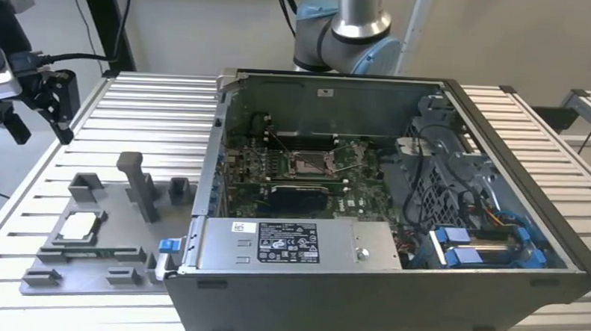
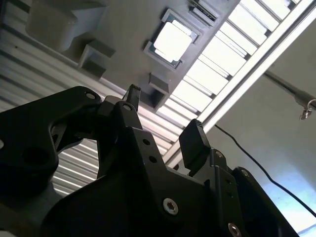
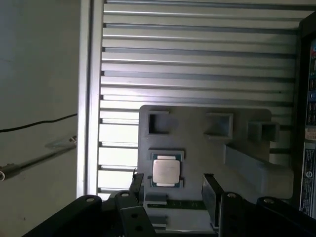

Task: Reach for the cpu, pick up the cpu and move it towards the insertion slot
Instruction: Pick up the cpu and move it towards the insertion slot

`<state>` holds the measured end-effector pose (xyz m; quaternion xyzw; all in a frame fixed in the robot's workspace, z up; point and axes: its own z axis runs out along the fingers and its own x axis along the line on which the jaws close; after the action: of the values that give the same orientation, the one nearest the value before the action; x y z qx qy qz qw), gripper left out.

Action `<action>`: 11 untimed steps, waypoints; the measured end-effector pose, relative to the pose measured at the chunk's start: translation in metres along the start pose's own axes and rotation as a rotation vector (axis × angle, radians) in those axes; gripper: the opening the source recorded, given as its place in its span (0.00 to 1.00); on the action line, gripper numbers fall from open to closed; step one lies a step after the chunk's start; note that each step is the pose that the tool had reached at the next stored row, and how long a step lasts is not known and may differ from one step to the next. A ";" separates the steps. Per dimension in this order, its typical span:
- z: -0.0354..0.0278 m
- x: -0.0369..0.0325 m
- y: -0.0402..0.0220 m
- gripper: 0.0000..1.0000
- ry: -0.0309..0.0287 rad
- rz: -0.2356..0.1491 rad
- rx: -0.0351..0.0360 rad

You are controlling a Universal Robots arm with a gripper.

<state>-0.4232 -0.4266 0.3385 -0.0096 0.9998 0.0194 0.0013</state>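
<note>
Silvery-white metal tops the cpu (image 3: 165, 171), a flat square with a thin green edge, lying in a pocket of the grey fixture (image 3: 197, 153) on the slatted desk (image 3: 197, 59), beside the computer case (image 1: 369, 303). The reach looks to be in hand: the gripper (image 3: 173, 190) hangs well above the chip, fingers apart and empty. A grasp would call for a square descent so the fingers straddle its edges. The insertion slot (image 1: 307, 163) sits inside the case, well apart.

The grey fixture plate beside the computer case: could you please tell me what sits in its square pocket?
The cpu lies flat in that pocket, silvery top up, apart from the open gripper. Whatever is beneath the cpu is covered.
</note>
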 end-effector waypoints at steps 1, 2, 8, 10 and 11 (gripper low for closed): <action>0.0007 0.0000 0.0000 1.00 -0.0001 0.000 0.0002; 0.0012 0.0000 0.0000 1.00 0.0000 0.000 0.0005; 0.0049 0.0000 -0.0002 1.00 0.0000 0.000 0.0011; 0.0061 0.0000 -0.0002 1.00 0.0000 0.000 0.0012; 0.0067 0.0000 -0.0003 1.00 0.0000 0.000 0.0014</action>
<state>-0.4232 -0.4266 0.3318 -0.0096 0.9998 0.0187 0.0014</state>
